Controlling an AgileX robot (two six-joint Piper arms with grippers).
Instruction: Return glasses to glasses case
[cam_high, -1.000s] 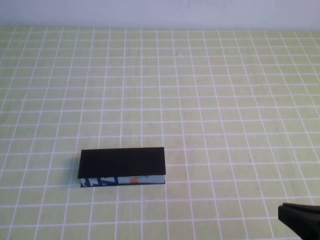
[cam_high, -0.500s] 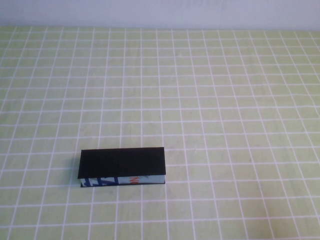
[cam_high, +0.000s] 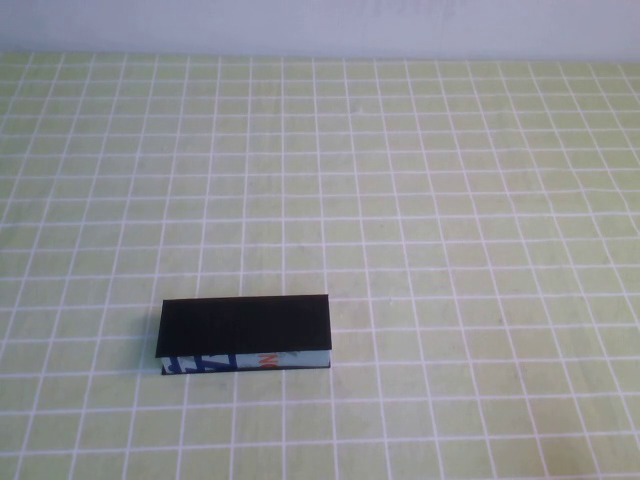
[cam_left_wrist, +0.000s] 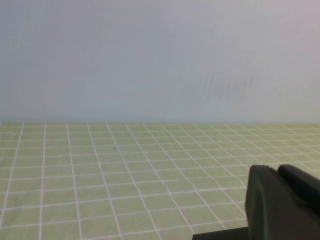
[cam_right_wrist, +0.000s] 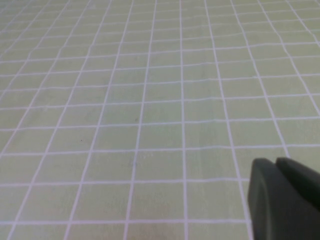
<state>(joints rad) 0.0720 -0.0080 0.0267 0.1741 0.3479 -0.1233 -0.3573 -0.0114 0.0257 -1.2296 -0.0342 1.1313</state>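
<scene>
The glasses case (cam_high: 245, 335) lies on the green checked cloth at the front left of the high view. Its black lid is down, and its blue, white and orange front side faces me. The glasses are not in any view. Neither gripper shows in the high view. In the left wrist view my left gripper (cam_left_wrist: 274, 169) is shut and empty, high over the cloth and facing the back wall. In the right wrist view my right gripper (cam_right_wrist: 274, 161) is shut and empty above bare cloth.
The green cloth with white grid lines (cam_high: 420, 220) covers the whole table. A pale wall (cam_high: 320, 25) runs along the far edge. A dark strip (cam_left_wrist: 220, 234) shows at the edge of the left wrist view; I cannot tell what it is.
The dark tip of my right gripper was at the front right corner of the high view one second ago. It has since drawn back out of that view. The case has not moved.
</scene>
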